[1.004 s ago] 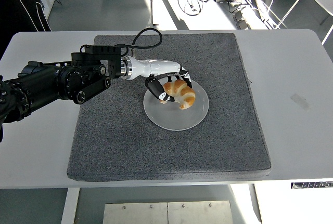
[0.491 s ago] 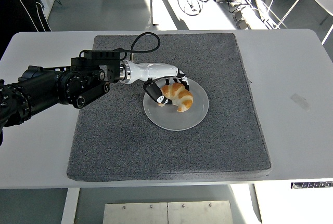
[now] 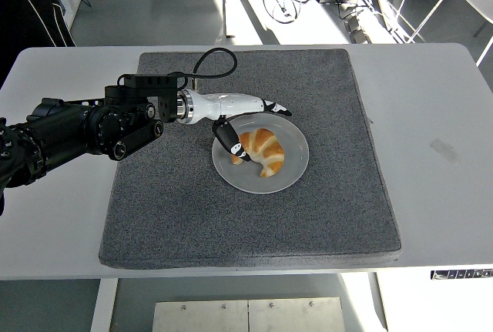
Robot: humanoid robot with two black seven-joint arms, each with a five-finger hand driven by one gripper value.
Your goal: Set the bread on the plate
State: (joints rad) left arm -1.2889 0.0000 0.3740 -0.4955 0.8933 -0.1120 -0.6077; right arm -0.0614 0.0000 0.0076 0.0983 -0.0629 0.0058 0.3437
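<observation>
A golden croissant (image 3: 264, 149) lies on the white round plate (image 3: 293, 172), a little left of its middle. My left hand (image 3: 250, 125) hovers over the plate's left rim, its fingers spread open. The upper fingers (image 3: 277, 107) stretch out past the croissant's far side, clear of it. The thumb (image 3: 229, 144) points down by the croissant's left end, close to it or just touching. Nothing is held in the hand. The right arm is out of view.
The plate rests on a large dark grey mat (image 3: 169, 209) that covers the middle of the white table (image 3: 439, 193). A black cable (image 3: 212, 58) loops up from my left wrist. Chair legs and cords lie on the floor beyond the table.
The left hand's fingers have opened and lifted off the croissant, which now lies free on the plate, slightly lower than before.
</observation>
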